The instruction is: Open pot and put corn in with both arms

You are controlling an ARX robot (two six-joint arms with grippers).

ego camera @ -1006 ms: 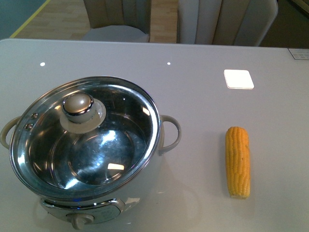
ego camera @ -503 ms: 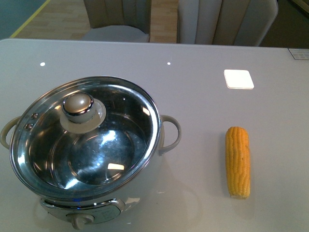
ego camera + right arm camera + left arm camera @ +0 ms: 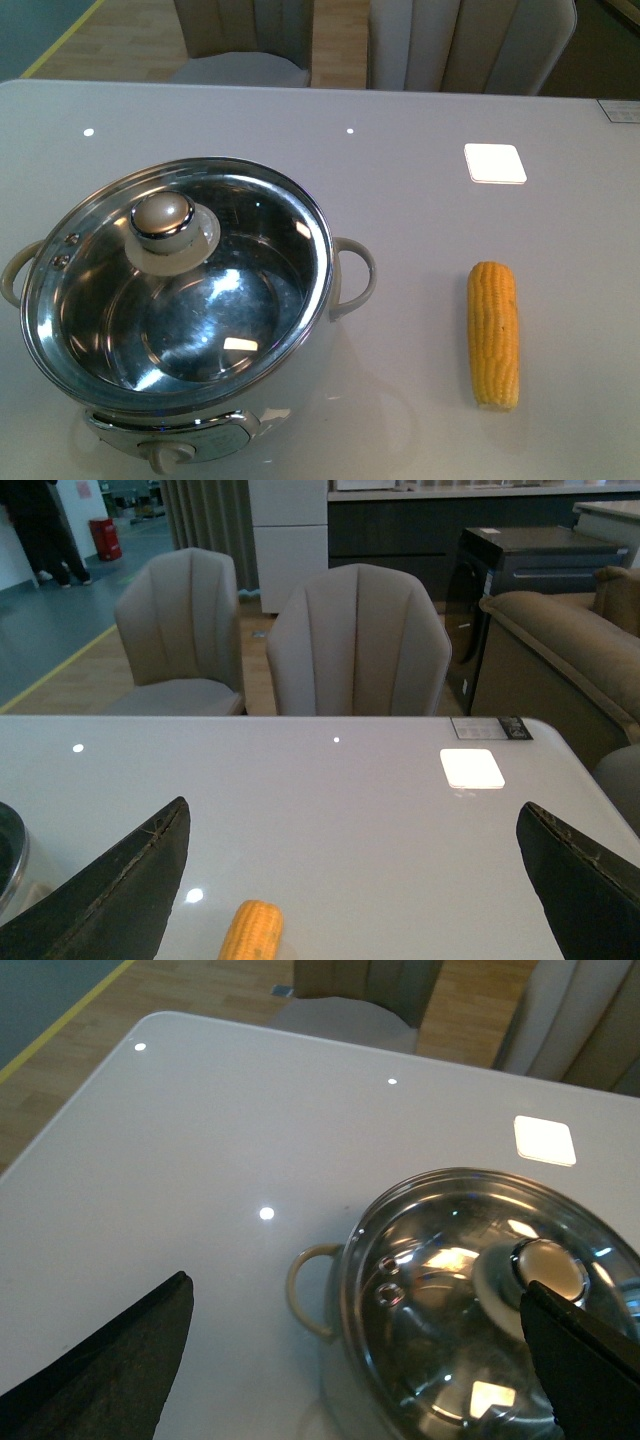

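- Starting at the left of the front view, the pot (image 3: 312, 365) is found in the lower left of the frame. It is closed by a glass lid (image 3: 225, 320), whose knob (image 3: 163, 217) sits toward the lid's upper left.
- The left gripper (image 3: 355, 1285) is shown by its wrist camera spread wide and empty, with the knob close by one finger. Neither arm is seen in the front view.
- A slip is judged possible at the knob: it is smooth and rounded, so an off-centre pinch could tilt the lid or drag the pot.
- The corn (image 3: 493, 335) is found in the lower right, lying flat and lengthwise up the frame, well apart from the pot.
- The right gripper (image 3: 352, 808) is likewise spread wide and empty.
- The cob could be rolled away if it is met by one finger first.
- The table (image 3: 420, 230) is glossy pale grey, with ceiling lights reflected in it. A white square light (image 3: 494, 163) is reflected at upper right.
- Padded chairs (image 3: 357, 640), a wooden floor (image 3: 120, 40) and a sofa (image 3: 560, 650) are seen beyond.
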